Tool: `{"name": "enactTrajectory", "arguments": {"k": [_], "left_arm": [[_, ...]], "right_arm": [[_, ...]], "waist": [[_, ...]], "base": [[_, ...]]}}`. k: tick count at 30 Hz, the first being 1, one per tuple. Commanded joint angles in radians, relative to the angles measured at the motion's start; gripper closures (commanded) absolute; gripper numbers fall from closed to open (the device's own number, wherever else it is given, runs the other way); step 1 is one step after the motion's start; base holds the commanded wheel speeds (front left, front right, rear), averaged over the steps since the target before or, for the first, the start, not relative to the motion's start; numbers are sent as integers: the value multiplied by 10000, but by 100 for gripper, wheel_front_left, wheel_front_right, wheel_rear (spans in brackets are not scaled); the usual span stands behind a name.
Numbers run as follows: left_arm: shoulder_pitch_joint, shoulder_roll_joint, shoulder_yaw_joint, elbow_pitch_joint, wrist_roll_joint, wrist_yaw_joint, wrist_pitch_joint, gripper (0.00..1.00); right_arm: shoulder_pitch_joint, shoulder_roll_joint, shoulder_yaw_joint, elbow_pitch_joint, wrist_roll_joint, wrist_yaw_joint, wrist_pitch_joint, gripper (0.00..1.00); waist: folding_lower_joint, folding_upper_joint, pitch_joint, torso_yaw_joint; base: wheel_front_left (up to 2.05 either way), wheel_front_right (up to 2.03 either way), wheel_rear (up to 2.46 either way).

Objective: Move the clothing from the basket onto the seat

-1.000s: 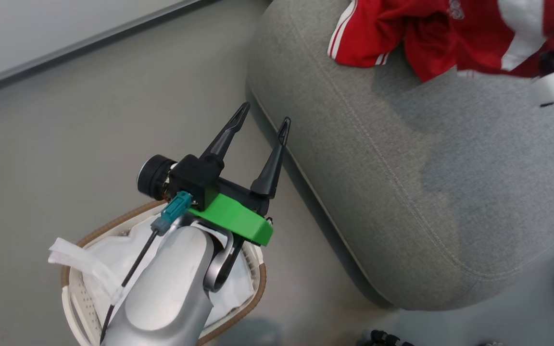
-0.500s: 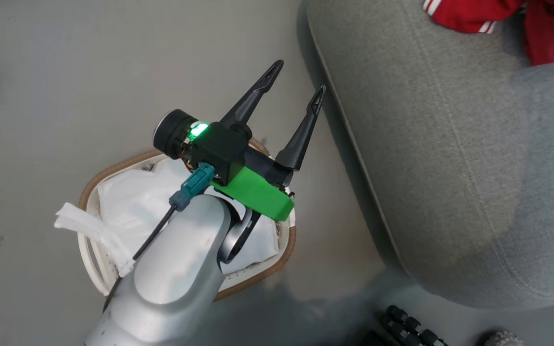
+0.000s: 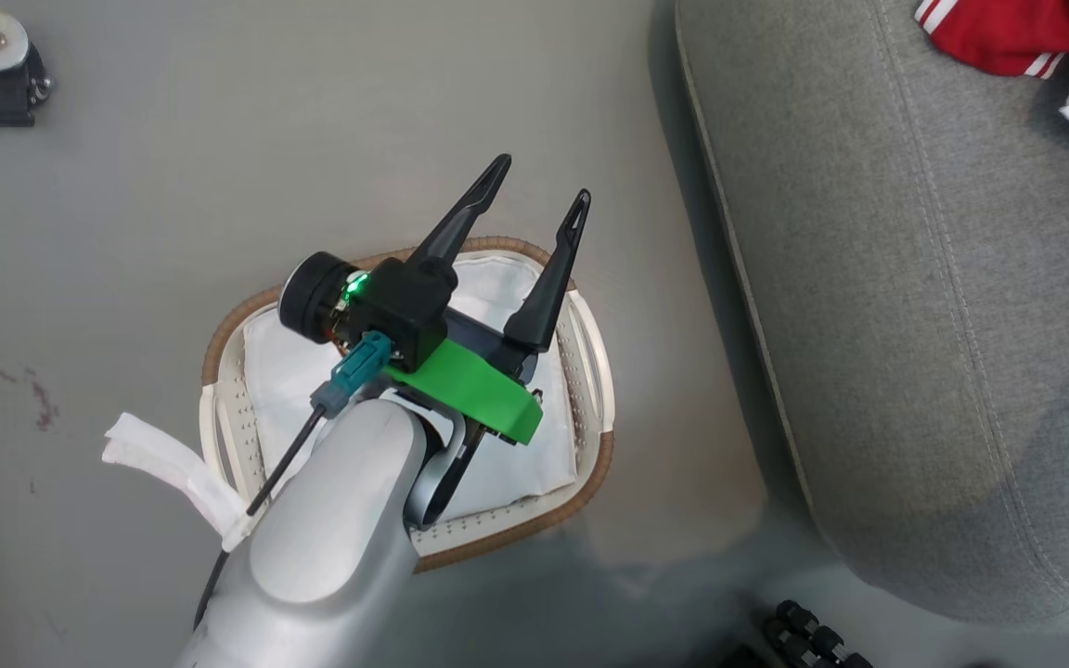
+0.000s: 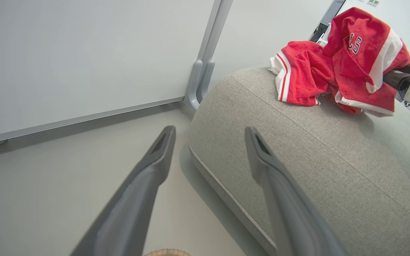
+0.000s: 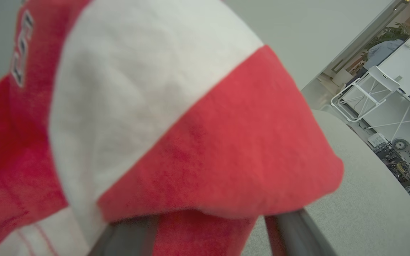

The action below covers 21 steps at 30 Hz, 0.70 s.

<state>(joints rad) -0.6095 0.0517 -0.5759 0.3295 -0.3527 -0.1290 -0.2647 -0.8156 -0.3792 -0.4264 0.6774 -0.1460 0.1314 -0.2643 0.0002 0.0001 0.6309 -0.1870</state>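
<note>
1. Head view: the left gripper (image 3: 544,177) hangs over the basket (image 3: 595,390), fingers spread, holding nothing.
2. Inside the basket lies a white liner (image 3: 516,464).
3. Red clothing (image 3: 998,37) lies heaped on the grey seat (image 3: 915,325); the basket stands on the floor (image 3: 173,186) nearby.
4. Over the seat, the right gripper (image 5: 208,227) stands open, clothing draped across its fingers.

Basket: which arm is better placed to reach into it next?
Probably left. The left fingers hang open over the basket; the right fingers are away at the seat, with the clothing draped over them.
</note>
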Motion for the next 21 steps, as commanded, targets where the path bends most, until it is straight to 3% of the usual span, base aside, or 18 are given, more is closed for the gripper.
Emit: {"name": "enactTrajectory", "arguments": {"k": [1,11,21], "left_arm": [[219,46,93,54,-25,-21,7,0],[1214,32,843,211,30,-21,7,0],[2315,18,1935,-100,304,-21,7,0]], "right_arm": [[420,126,-52,-181,151,-14,-2,0],[2494,822,339,-1265,687,-14,-2,0],[3571,1686,1502,-2797,1519,-14,-2,0]], "waist": [[-2,-1,-523,-264],[-2,-1,-1998,-470],[-2,-1,-3018,-5]], "base": [[0,0,0],[0,0,0],[0,0,0]]}}
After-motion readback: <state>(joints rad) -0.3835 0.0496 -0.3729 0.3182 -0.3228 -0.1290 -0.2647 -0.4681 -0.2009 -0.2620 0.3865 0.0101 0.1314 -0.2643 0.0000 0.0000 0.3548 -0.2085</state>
